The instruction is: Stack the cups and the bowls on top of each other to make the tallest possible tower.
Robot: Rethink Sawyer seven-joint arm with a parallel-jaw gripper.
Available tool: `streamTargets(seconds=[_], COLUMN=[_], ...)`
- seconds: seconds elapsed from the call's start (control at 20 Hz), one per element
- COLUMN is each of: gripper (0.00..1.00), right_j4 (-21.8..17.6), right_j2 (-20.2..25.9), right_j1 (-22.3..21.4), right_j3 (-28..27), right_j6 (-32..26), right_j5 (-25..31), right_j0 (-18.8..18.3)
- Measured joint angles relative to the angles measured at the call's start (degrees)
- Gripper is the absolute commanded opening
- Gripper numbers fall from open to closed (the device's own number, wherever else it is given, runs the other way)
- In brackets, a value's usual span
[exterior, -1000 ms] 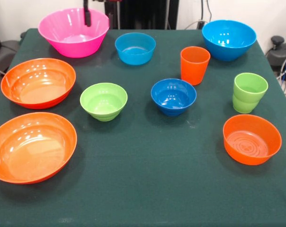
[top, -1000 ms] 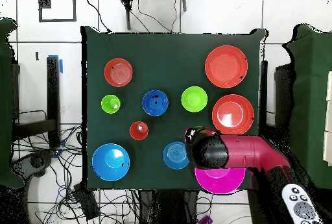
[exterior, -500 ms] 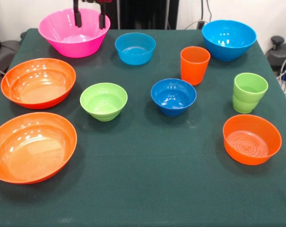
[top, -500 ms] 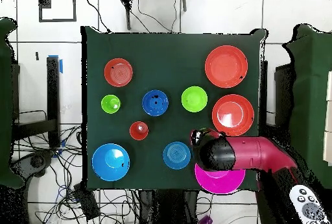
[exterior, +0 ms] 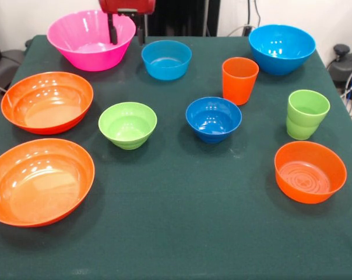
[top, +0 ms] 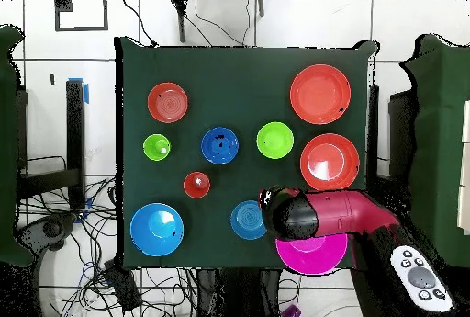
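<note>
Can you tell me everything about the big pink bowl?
The big pink bowl is round, glossy and looks like plastic, with sloping sides and a wide open top. It stands upright and looks empty, alone on the green table, not stacked on anything. It sits at a back corner, behind the two wide orange bowls. The gripper hangs open at its rim, one finger over the inside and the other just outside. Whether they touch the bowl cannot be told.
</note>
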Motion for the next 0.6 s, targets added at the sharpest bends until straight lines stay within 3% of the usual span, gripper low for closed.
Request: streamTargets(seconds=[0.6], gripper=[1.00], right_j4=[-0.9], right_j2=[0.2], right_j1=[3.1], right_j3=[0.0], right_j6=[0.0], right_j5=[0.0], right_j0=[0.4])
